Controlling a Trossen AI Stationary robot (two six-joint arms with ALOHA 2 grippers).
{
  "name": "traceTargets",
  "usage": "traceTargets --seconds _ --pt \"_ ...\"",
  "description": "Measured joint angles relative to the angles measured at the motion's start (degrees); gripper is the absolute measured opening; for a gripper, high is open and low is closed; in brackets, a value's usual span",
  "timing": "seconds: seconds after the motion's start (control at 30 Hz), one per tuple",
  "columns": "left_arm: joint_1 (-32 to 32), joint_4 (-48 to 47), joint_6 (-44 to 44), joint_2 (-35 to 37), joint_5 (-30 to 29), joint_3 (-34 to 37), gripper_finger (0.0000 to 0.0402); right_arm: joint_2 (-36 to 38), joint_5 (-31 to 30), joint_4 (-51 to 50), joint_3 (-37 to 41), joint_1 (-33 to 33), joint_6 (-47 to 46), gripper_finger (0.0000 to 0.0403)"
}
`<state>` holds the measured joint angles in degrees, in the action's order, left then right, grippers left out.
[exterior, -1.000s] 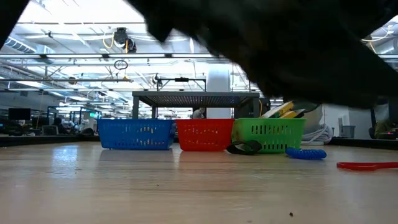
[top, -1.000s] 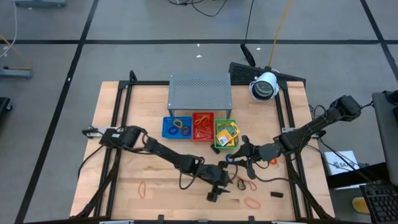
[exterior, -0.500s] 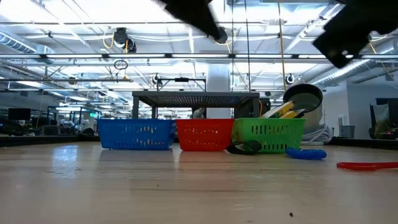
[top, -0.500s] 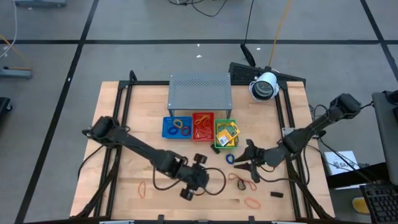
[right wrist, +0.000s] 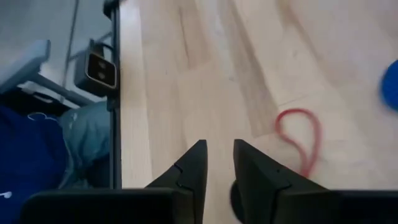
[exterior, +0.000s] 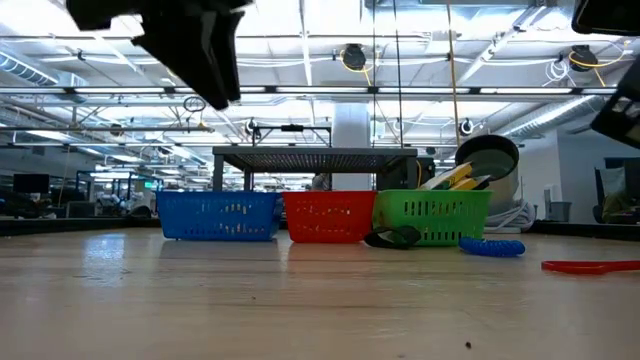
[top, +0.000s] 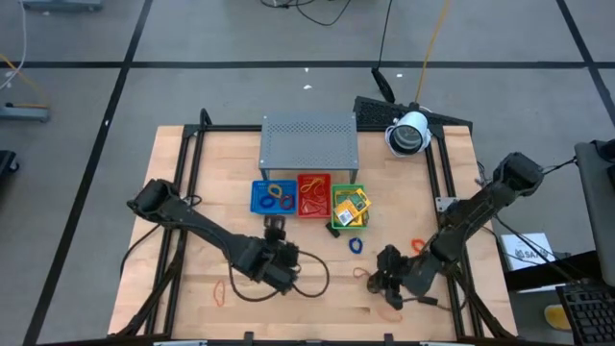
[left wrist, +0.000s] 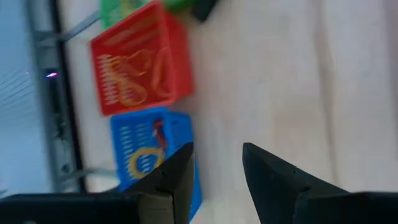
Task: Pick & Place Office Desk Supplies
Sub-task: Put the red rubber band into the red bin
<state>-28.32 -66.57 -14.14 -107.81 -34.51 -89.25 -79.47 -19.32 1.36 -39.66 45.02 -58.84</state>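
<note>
Your left gripper hangs over bare bench near the blue tray, fingers spread, nothing between them. Your right gripper sits by a red rubber band on the bench, fingers slightly apart, empty. Yellow-green packets fill the green tray.

Left gripper: two dark fingers with a clear gap between them and nothing in it, over pale wooden surface.

Red tray: slotted plastic walls, holds tangled orange rubber bands.

Blue tray: just beside the red one, partly hidden by one finger; holds a yellow ring and a small red piece.

Green tray: only a corner in view, on the red tray's other side.

Dark object: blurred, near the green tray, kind unclear.

Dark metal rail: runs along the surface edge behind the trays.
</note>
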Motion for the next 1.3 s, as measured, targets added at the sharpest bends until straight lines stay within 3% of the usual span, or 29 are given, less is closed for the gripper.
traceTargets --seconds 0.2,0.4,0.53,0.7,0.83,1.0,1.3 --pt "-0.77 -4.12 -1.33 6.16 -1.8 0.0 0.0143 -8.9 5.59 -0.49 -7.44 0.13 -4.2 0.0051" --pt "-2.92 -2.36 -1.39 17.4 -1.96 0.0 0.0143 -9.69 9.1 -9.03 -12.84 0.5 -7.51 0.0047" --pt "-5.78 3.05 -1.53 24.6 -1.55 -0.02 0.0143 -6.5 8.37 -22.92 -16.82 0.48 -10.47 0.0047" --pt "-9.95 9.03 -1.42 29.79 1.06 0.9 0.0143 -3.0 0.54 -36.49 -20.99 0.48 -12.22 0.0047" --pt "-13.88 9.83 -1.49 30.87 2.52 1.88 0.0143 -1.86 -1.17 -35.05 -20.91 0.43 -13.02 0.0047" --pt "-17.17 9.82 -2.91 30.79 2.53 3.04 0.0143 -1.87 5.99 -27.02 -18.02 0.37 -12.96 0.0047" --pt "-18.72 9.82 -9.39 30.75 1.41 5.7 0.0143 -1.87 7.63 -22.62 -10.8 -0.18 -14.74 0.0081"
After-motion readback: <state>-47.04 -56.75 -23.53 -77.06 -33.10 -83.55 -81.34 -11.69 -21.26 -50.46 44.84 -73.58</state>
